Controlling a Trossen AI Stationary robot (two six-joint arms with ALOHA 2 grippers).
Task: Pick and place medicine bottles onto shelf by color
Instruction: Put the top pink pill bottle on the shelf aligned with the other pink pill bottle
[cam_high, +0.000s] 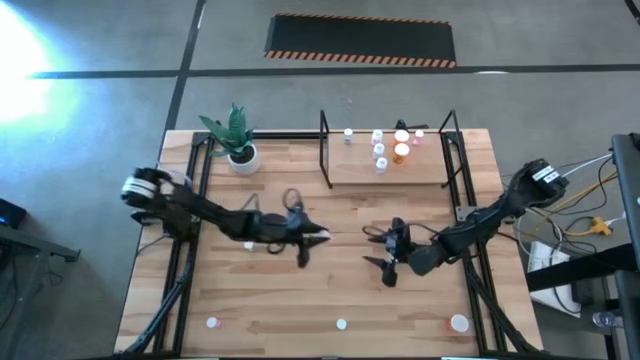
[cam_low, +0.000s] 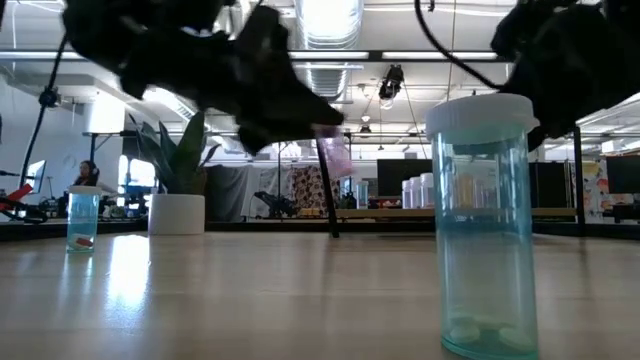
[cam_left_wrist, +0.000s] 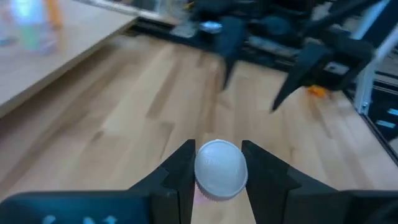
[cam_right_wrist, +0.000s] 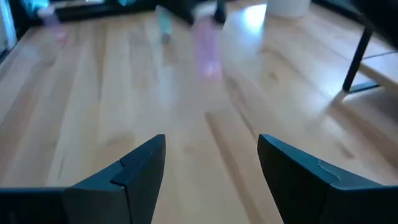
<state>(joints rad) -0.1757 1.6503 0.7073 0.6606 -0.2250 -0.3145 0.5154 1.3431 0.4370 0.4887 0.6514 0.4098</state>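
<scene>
Now left gripper (cam_left_wrist: 219, 177) clamped on a seemingly pink, white-capped bottle (cam_left_wrist: 220, 169), right gripper (cam_right_wrist: 211, 165) spread wide, empty.

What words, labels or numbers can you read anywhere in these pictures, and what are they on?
None can be read.
Green-tinted medicine bottle: clear body, no label showing.
Bottles on the shelf: too small to tell.
Pink bottle in the left gripper: plain white cap.

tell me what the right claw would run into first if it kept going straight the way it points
Most likely the pink bottle held in the left claw, which sits almost dead ahead of the open right claw. Bare tabletop lies between them. Depth is hard to judge, so it might pass just beside it.
</scene>
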